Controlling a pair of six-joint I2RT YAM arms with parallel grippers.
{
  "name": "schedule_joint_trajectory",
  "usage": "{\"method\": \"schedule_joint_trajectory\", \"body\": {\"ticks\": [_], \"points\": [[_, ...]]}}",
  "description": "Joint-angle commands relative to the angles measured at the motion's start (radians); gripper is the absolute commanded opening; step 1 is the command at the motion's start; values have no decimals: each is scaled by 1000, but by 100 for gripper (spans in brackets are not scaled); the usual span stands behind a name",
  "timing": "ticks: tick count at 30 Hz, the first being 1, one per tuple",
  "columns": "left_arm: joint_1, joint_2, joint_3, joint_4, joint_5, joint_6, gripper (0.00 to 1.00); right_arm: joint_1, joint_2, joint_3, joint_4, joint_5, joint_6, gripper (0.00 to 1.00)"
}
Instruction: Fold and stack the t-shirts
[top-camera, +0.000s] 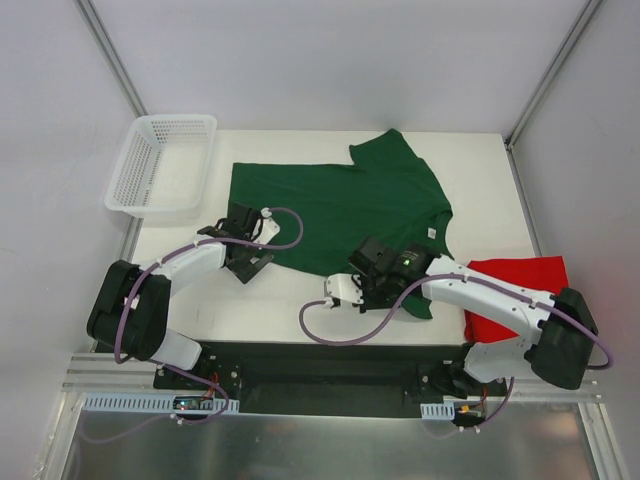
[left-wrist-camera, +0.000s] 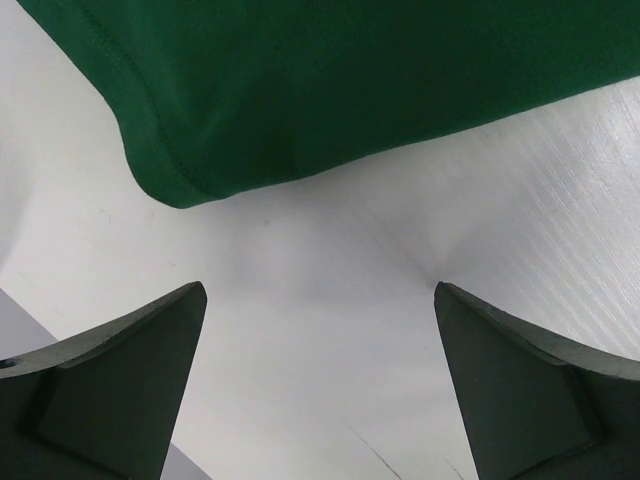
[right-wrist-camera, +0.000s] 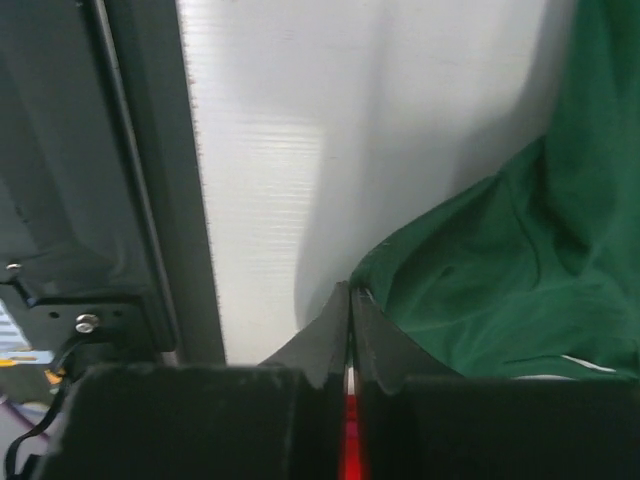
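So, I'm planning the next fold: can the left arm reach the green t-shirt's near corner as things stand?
Probably yes: the open left fingers sit just short of the green t-shirt, only bare table between.

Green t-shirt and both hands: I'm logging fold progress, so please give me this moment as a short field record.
green t-shirt: spread out, not yet folded
red t-shirt: near right side, not stacked
left hand: open, over bare table just short of the green t-shirt's corner, not touching it
right hand: shut, apparently pinching the green t-shirt's near edge
basket: far left corner
stack: not started
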Motion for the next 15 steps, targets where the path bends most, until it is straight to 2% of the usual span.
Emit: {"method": "schedule_joint_trajectory", "body": {"ticks": [1,15], "points": [[6,-1,24,-15,7,-11,99,33,46,18,-120,-116,16,1],[6,14,33,-21,10,-6,99,86,302,188,-219,-355,58,1]]}}
